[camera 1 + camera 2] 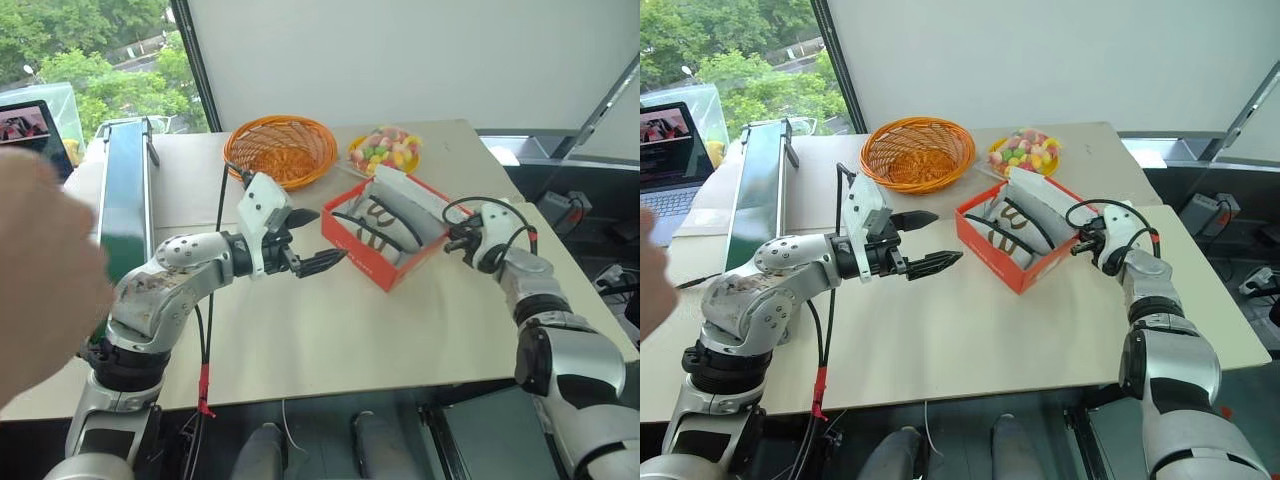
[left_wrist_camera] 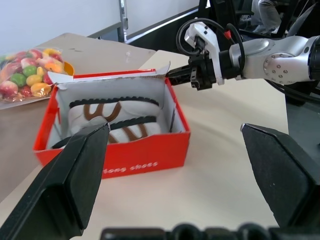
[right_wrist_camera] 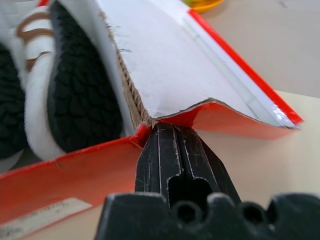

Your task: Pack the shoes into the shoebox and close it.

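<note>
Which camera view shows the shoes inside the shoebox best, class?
The left wrist view: it looks into the open shoebox and shows both shoes on their sides, soles and brown markings visible. The head views show them from above, smaller. The right wrist view shows parts of their soles beside the lid, near the shut right gripper.

Person's hand [image 1: 40, 270] blurred at head view's edge, cut off by frame. Laptop [image 1: 668, 150] cut by frame edge, screen content unreadable. White print on shoebox [image 2: 125, 160] front wall too small to read fully. Shoes [image 2: 115, 117] partly hidden by box walls; laces not discernible
</note>
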`<action>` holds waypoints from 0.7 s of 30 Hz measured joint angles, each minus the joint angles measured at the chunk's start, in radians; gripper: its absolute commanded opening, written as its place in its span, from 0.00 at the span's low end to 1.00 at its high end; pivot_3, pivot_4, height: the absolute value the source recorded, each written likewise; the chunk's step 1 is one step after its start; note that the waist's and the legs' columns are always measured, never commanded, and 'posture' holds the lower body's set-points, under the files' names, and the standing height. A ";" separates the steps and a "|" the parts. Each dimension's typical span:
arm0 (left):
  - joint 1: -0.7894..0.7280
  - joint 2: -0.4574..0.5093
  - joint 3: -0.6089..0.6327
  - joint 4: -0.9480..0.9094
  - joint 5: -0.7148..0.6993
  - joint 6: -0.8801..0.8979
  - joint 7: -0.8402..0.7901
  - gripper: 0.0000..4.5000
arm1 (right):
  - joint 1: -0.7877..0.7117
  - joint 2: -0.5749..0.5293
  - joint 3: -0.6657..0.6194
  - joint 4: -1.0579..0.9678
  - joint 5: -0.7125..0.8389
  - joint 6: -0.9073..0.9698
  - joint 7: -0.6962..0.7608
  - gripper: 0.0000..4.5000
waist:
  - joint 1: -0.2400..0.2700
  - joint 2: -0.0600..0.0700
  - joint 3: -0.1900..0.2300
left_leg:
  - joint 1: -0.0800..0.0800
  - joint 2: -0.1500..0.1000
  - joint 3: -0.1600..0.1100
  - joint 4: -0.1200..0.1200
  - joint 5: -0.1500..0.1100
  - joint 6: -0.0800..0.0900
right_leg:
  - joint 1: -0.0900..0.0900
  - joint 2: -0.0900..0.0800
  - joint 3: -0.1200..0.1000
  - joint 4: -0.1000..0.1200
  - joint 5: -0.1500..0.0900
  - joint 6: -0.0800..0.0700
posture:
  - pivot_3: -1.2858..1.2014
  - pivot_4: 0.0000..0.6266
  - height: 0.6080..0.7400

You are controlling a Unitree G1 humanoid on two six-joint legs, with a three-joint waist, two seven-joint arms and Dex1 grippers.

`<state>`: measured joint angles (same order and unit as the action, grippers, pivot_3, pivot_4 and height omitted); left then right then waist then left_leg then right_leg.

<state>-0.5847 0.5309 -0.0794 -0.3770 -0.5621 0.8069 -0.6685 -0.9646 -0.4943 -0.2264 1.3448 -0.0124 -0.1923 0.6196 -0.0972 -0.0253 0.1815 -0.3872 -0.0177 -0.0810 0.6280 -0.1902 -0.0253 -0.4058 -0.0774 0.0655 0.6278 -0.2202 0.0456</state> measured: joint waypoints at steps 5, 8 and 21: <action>-0.006 -0.003 -0.001 0.007 0.011 -0.012 -0.004 1.00 | 0.022 0.084 0.006 -0.035 0.018 -0.045 0.080 0.02 | -0.011 0.000 0.000 | 0.001 0.000 0.000 0.000 0.000 0.000 | 0.000 0.000 0.001 0.001 0.000 0.000 | 0.52 0.24 1.00; -0.011 -0.010 -0.001 0.018 0.011 -0.024 -0.009 1.00 | 0.056 0.159 0.024 -0.070 0.032 -0.069 0.129 0.02 | -0.012 0.000 0.000 | 0.001 0.000 0.000 0.000 0.000 0.000 | 0.000 0.000 0.001 0.001 0.000 0.000 | 0.52 0.24 1.00; -0.019 -0.012 -0.005 0.037 0.030 -0.038 -0.020 1.00 | 0.082 0.208 0.019 -0.112 0.064 -0.057 -0.053 0.02 | 0.000 0.000 0.000 | 0.001 0.000 0.000 0.000 0.000 0.000 | 0.000 0.000 0.001 0.001 0.001 -0.001 | 0.52 0.24 1.00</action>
<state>-0.6038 0.5185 -0.0842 -0.3399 -0.5325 0.7692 -0.6886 -0.8824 -0.2861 -0.2072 1.2324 0.0519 -0.2489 0.5662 -0.0972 -0.0256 0.1818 -0.3863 -0.0176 -0.0810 0.6280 -0.1905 -0.0254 -0.4058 -0.0773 0.0662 0.6290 -0.2191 0.0442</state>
